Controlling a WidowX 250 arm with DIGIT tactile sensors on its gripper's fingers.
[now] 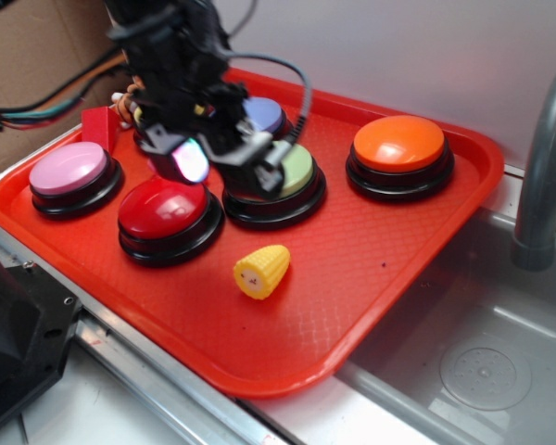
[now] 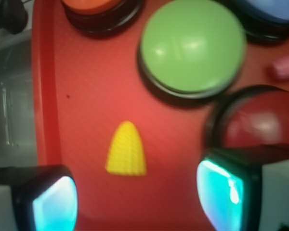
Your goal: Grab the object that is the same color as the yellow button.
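Low in the middle of the exterior frame, the small yellow corn cob stub lies on its side on the red plastic tray, its kernel-ribbed, tapered body ending in a flat, paler face. It sits just below the red dome button and the light green button, touching neither. Above them hangs the gripper, its jaws spread apart and empty in the wrist view, with the cob lying on the finely dimpled tray between its glossy pads.
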